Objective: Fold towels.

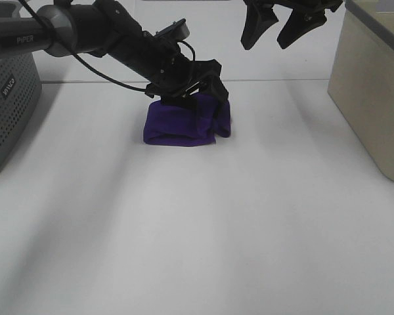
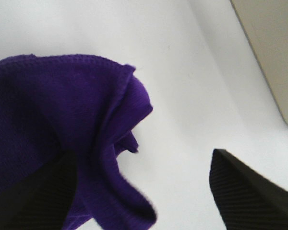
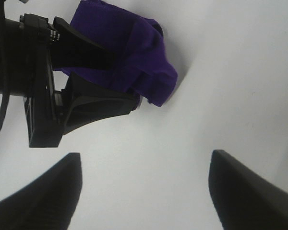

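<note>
The deep purple towel (image 1: 184, 125) lies bunched and partly folded on the white table, a little behind the middle. My left gripper (image 1: 203, 97) is down on its far right side. In the left wrist view the left gripper (image 2: 144, 196) has its jaws wide apart, one finger (image 2: 33, 196) over the towel (image 2: 53, 110), the other over bare table, with a loose fold between them. My right gripper (image 1: 282, 26) hangs open and empty in the air behind and to the right. The right wrist view shows the left gripper at the towel (image 3: 129, 52). No white tag shows.
A grey perforated basket (image 1: 10, 111) stands at the left edge of the white table (image 1: 203, 230). A beige basket (image 1: 374, 85) stands at the right edge and also shows in the left wrist view (image 2: 273, 52).
</note>
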### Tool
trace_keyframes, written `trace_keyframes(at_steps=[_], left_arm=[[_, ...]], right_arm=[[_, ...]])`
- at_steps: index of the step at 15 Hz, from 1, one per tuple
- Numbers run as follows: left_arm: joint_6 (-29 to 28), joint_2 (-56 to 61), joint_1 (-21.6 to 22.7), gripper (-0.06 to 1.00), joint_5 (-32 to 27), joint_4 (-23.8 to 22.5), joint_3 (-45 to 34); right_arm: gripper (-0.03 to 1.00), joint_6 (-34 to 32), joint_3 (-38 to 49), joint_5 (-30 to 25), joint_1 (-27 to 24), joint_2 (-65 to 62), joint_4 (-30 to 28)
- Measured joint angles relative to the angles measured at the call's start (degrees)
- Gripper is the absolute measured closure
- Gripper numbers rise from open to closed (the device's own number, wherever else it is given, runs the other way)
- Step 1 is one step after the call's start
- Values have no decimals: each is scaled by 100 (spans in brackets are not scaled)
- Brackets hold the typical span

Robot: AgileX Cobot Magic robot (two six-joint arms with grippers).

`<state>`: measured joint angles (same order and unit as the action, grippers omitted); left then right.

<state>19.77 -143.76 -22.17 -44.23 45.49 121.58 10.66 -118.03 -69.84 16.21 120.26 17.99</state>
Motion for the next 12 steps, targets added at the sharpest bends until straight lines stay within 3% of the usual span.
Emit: trace_keyframes(at_steps=[2, 4, 7, 8, 9, 12], left_arm=[[23, 0, 0, 24, 40, 275, 63], [384, 0, 0, 23, 80, 842, 160], [567, 0, 120, 23, -178, 825, 590], [355, 0, 229, 23, -361, 498, 808], [-6, 17, 338, 23, -561, -132, 1043], [-1146, 281, 458, 23, -1639, -2590, 1576]], right_arm=[[24, 0, 0, 0, 0, -120, -6], [24, 0, 0, -6, 0, -229, -11], [24, 0, 0, -6, 0, -286, -17], [24, 0, 0, -6, 0, -292, -17], [24, 0, 0, -6, 0, -298, -34], [24, -29, 0, -6, 0, -355, -109]])
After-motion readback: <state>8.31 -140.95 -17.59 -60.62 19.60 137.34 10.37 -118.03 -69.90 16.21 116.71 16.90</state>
